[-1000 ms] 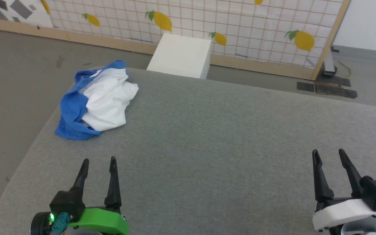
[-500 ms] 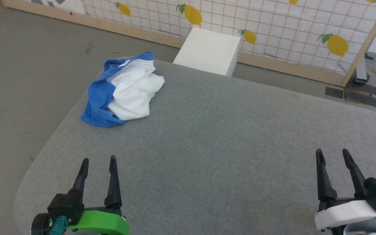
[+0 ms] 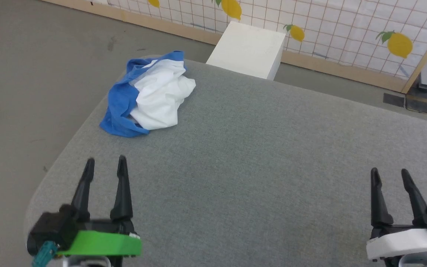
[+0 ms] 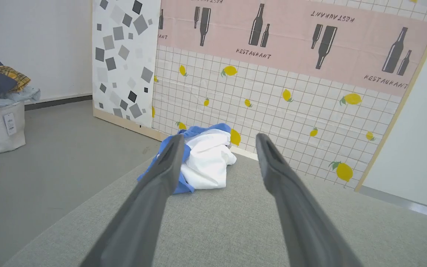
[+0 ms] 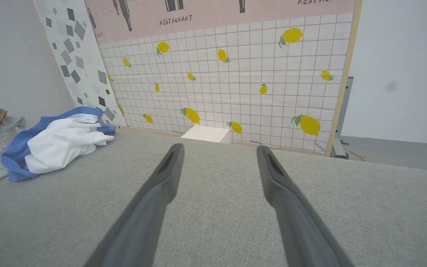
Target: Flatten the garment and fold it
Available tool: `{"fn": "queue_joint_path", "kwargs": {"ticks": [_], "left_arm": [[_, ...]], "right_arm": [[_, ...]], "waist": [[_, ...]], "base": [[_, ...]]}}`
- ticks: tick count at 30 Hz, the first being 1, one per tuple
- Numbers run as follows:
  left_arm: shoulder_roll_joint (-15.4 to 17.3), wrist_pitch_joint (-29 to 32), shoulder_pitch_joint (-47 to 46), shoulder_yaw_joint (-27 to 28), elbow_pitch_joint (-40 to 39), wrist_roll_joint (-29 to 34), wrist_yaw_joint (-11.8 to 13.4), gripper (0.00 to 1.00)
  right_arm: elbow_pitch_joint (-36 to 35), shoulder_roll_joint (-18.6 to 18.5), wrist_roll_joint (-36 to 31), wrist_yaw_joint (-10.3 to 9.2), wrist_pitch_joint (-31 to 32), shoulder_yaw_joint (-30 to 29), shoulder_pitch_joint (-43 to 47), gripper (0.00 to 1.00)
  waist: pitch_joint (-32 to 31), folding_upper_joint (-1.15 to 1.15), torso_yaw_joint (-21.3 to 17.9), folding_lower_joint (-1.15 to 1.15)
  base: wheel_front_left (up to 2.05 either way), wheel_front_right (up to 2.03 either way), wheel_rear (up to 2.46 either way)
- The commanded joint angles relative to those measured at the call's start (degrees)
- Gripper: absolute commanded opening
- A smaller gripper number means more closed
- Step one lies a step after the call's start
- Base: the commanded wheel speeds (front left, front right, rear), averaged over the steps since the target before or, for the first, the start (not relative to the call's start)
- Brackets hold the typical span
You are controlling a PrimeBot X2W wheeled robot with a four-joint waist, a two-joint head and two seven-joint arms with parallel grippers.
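Nearest the robot, both pairs of jaws stand released and empty over the desk (image 3: 254, 148). The left gripper (image 3: 105, 160) has edged forward, slightly blurred, while the right gripper (image 3: 390, 171) stays back. The head view has swung left, which suggests the reach is just starting. Grey woven cloth covers the round-cornered desk. At its far left corner the garment (image 3: 154, 96) lies untouched in a soft, crumpled heap, white folds wrapped in blue. Beyond it stand a hard-edged white box (image 3: 248, 50) and a lemon-printed screen (image 3: 347, 29).
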Motion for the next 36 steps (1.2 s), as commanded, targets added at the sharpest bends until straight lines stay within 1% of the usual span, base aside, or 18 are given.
{"fn": "queue_joint_path", "kwargs": {"ticks": [1,4,7,8,10,14,17,21,25,29,33,36], "left_arm": [[1.58,-0.7,-2.55,0.07,-0.73,0.5,-1.06,1.0],[5.7,1.71,-8.02,-0.39,-1.73,0.03,-2.65,1.0],[10.48,7.79,-15.61,-0.1,-2.68,-2.45,-3.61,1.0],[11.57,9.74,-17.94,-0.03,-2.72,-3.49,-3.79,1.0],[14.92,14.46,-23.18,-0.35,-2.43,-4.7,-4.11,1.0],[18.44,22.65,-32.94,-0.41,0.83,-9.46,-4.34,1.0],[19.24,27.51,-39.23,0.68,5.35,-13.45,-4.3,1.0],[20.45,31.57,-45.26,1.71,11.69,-15.72,-3.87,1.0],[21.39,37.05,-49.14,2.34,18.85,-18.4,-3.17,1.0],[22.54,42.27,-51.03,1.76,22.96,-19.64,-2.78,1.0],[23.23,46.04,-51.29,1.74,25.65,-19.89,-0.73,1.0],[22.98,47.95,-51.25,2.31,27.35,-20.68,1.05,1.0]], "right_arm": [[-0.13,0.04,0.59,-0.09,-0.83,-0.6,0.34,1.0],[-0.37,0.04,0.7,-0.09,-1.17,-1.53,0.3,1.0],[-0.64,0.04,0.69,-0.1,-1.54,-2.0,-0.18,1.0],[-0.69,0.04,0.66,-0.1,-1.65,-2.08,-0.41,1.0],[-0.86,0.04,0.5,-0.1,-1.78,-2.03,-1.03,1.0],[-1.16,0.04,-0.18,-0.1,-1.78,-2.09,-2.1,1.0],[-1.48,0.04,-0.93,-0.1,-1.78,-2.15,-2.85,1.0],[-2.13,0.04,-2.07,-0.1,-1.78,-2.39,-4.06,1.0],[-2.84,0.04,-3.15,-0.1,-1.78,-2.55,-5.26,1.0],[-3.59,0.04,-3.77,-0.1,-1.78,-2.86,-6.41,1.0],[-4.31,0.04,-4.05,-0.1,-1.78,-3.18,-7.49,1.0],[-4.94,0.04,-4.35,-0.1,-1.78,-3.19,-8.13,1.0]], "waist": [[0.7,0.0,0.6,0.0],[1.76,0.0,1.3,0.0],[3.48,0.0,1.47,0.0],[3.92,0.0,1.43,0.0],[5.15,0.0,0.86,0.0],[7.49,0.0,-0.93,0.0],[9.62,0.0,-2.76,0.0],[12.88,0.0,-5.51,0.0],[15.91,0.0,-8.55,0.0],[18.79,0.0,-11.17,0.0],[21.94,0.0,-13.32,0.0],[24.41,0.0,-14.63,0.0]], "base": [[0.0,0.0,0.0],[0.0,0.0,0.0],[0.0,0.0,0.0],[0.0,0.0,0.0],[0.0,0.0,0.0],[0.0,0.0,0.0],[0.0,0.0,0.0],[0.0,0.0,0.0],[0.0,0.0,0.0],[0.0,0.0,0.0],[0.0,0.0,0.0],[0.0,0.0,0.0]]}}
